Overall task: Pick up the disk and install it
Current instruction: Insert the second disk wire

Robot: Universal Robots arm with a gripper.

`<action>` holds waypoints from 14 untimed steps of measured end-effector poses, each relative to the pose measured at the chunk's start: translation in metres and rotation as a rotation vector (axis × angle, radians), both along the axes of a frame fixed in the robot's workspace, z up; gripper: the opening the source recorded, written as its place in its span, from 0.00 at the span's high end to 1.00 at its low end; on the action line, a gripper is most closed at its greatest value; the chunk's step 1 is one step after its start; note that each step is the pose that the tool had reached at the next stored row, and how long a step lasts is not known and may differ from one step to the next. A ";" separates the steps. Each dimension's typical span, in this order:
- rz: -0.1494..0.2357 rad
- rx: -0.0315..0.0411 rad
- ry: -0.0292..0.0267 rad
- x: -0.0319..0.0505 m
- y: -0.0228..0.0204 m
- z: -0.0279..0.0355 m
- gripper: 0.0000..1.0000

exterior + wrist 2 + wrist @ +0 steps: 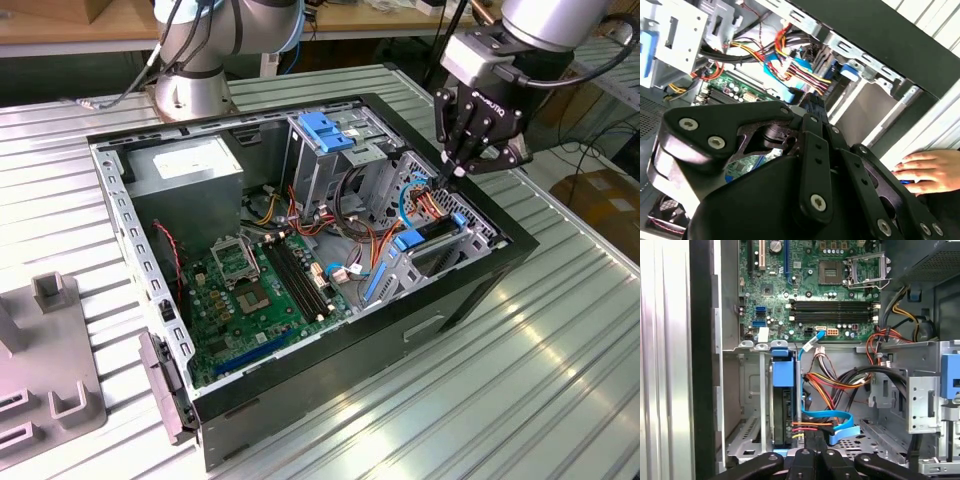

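Disk (783, 405) seated in bay; claw (462, 165) hovers above.

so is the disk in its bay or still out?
In. The disk stands on edge inside the metal bay with cables plugged in; the gripper hangs above it, holding nothing.

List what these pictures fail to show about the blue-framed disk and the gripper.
- Dark grey disk in its blue plastic frame: lower end hidden behind the black gripper, first wrist view.
- Whether the disk is fully seated: metal bay walls hide it, exterior view.
- Person's hand: cut off by the picture edge, second wrist view.
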State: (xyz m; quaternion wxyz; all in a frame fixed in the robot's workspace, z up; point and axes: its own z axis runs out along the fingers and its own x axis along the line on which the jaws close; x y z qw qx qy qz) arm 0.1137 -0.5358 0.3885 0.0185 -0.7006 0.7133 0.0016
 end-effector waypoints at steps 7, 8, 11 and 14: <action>0.000 -0.0100 0.0001 -0.0002 0.0100 0.0001 0.90; 0.000 -0.0100 0.0001 -0.0002 0.0103 0.0001 0.90; 0.000 -0.0101 0.0001 -0.0002 0.0122 -0.0001 0.90; 0.000 -0.0108 0.0001 -0.0001 0.0165 -0.0008 0.76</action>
